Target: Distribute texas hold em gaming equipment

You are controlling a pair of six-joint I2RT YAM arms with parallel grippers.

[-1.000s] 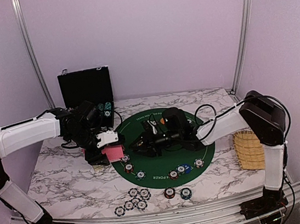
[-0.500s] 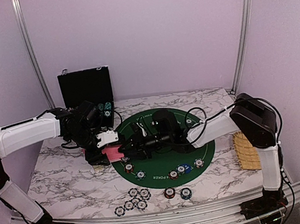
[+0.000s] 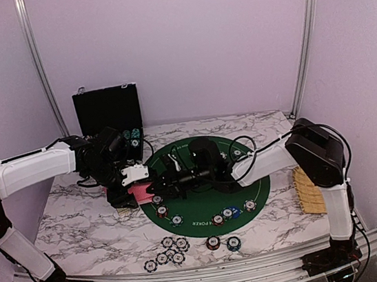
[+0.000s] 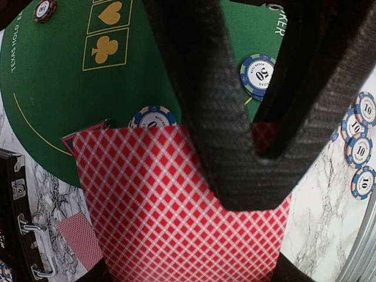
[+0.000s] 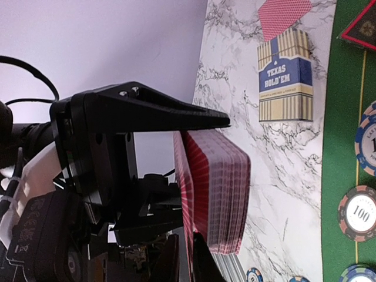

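Deck: red-backed stack of playing cards (image 3: 142,191), held off the table by the left gripper (image 3: 137,182), at the left edge of the round green felt mat (image 3: 210,201).
Left jaws: clamped on the deck; the right gripper's black fingers (image 4: 235,117) press across the top card's diamond back (image 4: 176,205) in the left wrist view.
Right gripper: (image 3: 163,183) reaches in from the mat side, tips just beside the deck's right edge; jaws nearly shut, whether still closing cannot tell, and the deck's top card is between them.
Key relation: deck lies directly ahead of the right jaws, to their left in the top view; right wrist view shows the stack edge-on (image 5: 214,188), cards fanned slightly, so a peel would go along the stack's near face. Right arm is pinching the deck's top card.
Chips: striped-edge round poker chips on the mat front (image 3: 226,214) and a cluster on the marble table near the front edge (image 3: 167,251).
Other: blue-and-tan card box (image 5: 286,76) flat on marble; black hinged case (image 3: 108,113) open at back; woven yellow tray (image 3: 311,191) far right.
Step judged: drawing one card off the held deck.
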